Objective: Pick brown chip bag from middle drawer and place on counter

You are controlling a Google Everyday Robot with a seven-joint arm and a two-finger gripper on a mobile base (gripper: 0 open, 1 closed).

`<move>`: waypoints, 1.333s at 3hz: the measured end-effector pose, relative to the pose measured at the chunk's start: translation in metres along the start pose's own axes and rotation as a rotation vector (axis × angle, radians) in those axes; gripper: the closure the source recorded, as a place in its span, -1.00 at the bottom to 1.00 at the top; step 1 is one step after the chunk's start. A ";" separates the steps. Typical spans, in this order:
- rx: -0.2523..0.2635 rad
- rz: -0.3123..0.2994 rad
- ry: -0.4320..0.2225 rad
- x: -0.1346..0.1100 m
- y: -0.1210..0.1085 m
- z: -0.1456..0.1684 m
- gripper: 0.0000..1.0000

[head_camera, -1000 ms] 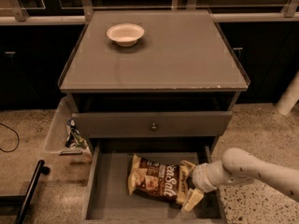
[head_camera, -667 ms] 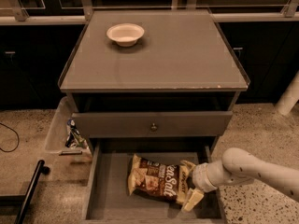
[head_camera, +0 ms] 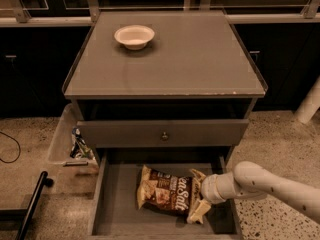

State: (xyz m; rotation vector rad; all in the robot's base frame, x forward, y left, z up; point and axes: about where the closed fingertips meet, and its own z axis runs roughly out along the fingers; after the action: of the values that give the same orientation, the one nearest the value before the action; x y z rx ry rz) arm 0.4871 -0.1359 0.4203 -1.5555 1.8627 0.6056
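The brown chip bag [head_camera: 162,194] lies flat in the open middle drawer [head_camera: 117,204], right of its centre, with the "Sea Salt" script facing up. My gripper [head_camera: 196,195] reaches in from the right, down inside the drawer at the bag's right end. Its cream fingers [head_camera: 198,211] are spread apart, one at the bag's far corner and one at its near corner. The bag is not lifted. The counter [head_camera: 190,59] is the grey cabinet top above.
A white bowl [head_camera: 134,36] sits at the counter's back left. A shut drawer front with a round knob [head_camera: 164,135] overhangs the open drawer. A clear bin with wrappers [head_camera: 62,139] stands left of the cabinet. A black bar [head_camera: 30,206] lies on the floor at lower left.
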 end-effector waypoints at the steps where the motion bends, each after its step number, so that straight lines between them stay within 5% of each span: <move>1: 0.030 -0.019 -0.041 -0.009 -0.013 0.020 -1.00; 3: 0.016 -0.040 -0.028 -0.009 -0.016 0.063 -1.00; 4: 0.012 -0.042 -0.026 -0.010 -0.016 0.065 -0.62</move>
State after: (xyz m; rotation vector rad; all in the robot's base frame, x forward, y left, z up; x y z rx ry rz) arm 0.5148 -0.0869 0.3823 -1.5674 1.8064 0.5920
